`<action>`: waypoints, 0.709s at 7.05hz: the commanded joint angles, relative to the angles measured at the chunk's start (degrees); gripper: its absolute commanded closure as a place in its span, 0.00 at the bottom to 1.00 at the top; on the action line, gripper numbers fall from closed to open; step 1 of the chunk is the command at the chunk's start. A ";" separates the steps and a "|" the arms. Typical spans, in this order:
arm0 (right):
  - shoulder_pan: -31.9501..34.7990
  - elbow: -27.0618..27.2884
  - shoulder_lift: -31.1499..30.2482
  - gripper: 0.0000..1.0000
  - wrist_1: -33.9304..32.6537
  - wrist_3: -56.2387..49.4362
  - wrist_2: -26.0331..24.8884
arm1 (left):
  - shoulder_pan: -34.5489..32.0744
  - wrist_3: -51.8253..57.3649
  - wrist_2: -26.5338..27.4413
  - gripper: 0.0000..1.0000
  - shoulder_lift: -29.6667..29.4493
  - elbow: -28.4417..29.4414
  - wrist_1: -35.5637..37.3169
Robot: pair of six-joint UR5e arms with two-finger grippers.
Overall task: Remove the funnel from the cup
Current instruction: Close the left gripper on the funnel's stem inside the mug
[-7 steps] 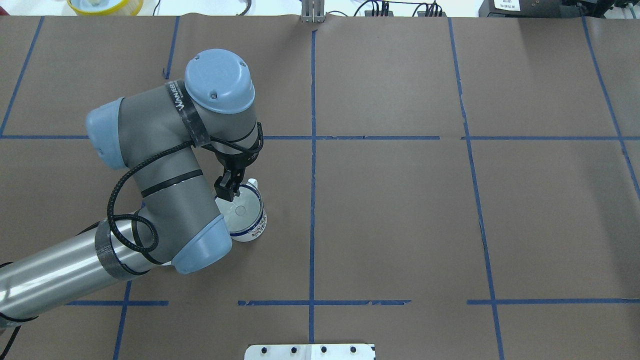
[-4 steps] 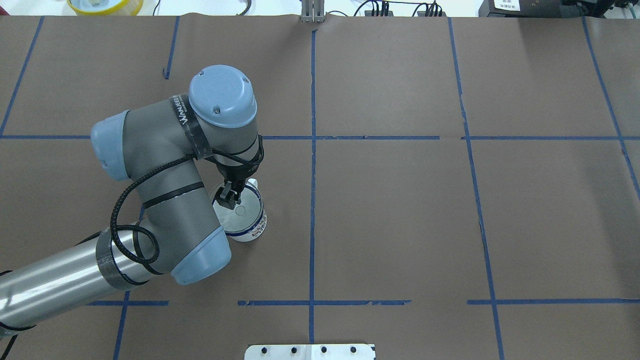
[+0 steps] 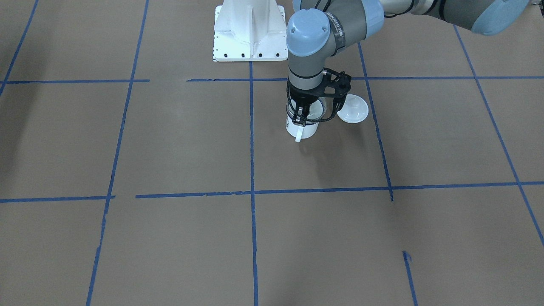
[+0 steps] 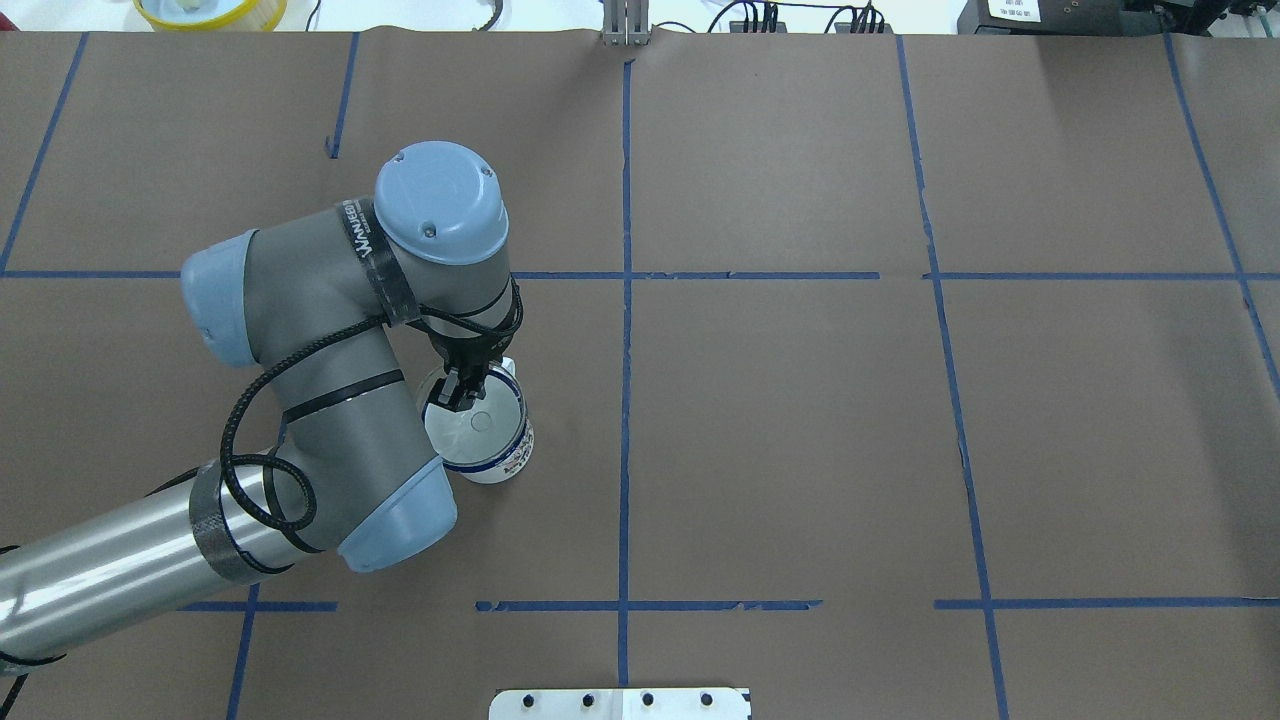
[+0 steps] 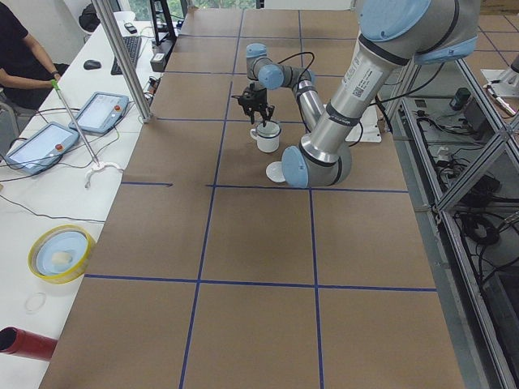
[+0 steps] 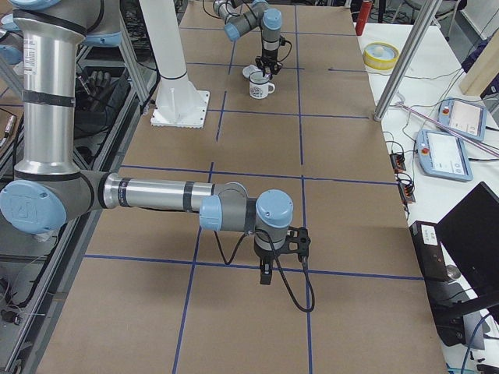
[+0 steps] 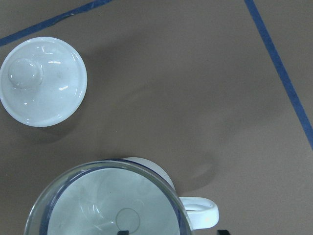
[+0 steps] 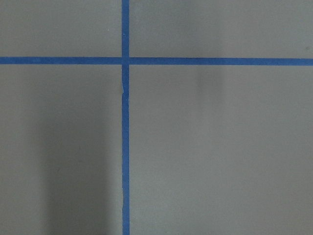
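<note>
The clear funnel (image 4: 478,425) sits in the white cup (image 4: 508,466) with the dark blue rim, left of the table's middle. In the front view the funnel (image 3: 313,111) fills the cup's (image 3: 309,130) mouth, with the loop handle toward the camera. My left gripper (image 4: 447,397) points straight down at the funnel's rim on the handle side. In the left wrist view, above the funnel (image 7: 107,200), its fingertips show apart, one inside the rim and one outside, so it is open. My right gripper (image 6: 265,274) hangs over bare table far away; it is open.
A round white lid with a knob (image 3: 352,109) lies on the table right beside the cup, also in the left wrist view (image 7: 43,81). The white robot base plate (image 3: 248,34) stands behind. Blue tape lines cross the brown table cover.
My left gripper has moved down and slightly back toward the robot, from just above the funnel's far rim to down at the rim. The cup and funnel have not moved.
</note>
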 commanded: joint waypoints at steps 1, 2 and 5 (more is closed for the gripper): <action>0.00 0.00 0.00 0.00 0.00 0.00 0.00 | 0.03 0.00 -0.08 0.66 0.17 -0.16 -1.15; 0.00 0.00 0.00 0.00 0.00 0.00 0.00 | 0.03 0.00 -0.08 0.86 0.17 -0.25 -1.24; 0.00 0.00 0.00 0.00 0.00 0.00 0.00 | -1.01 1.75 -0.25 1.00 0.09 -3.47 -0.29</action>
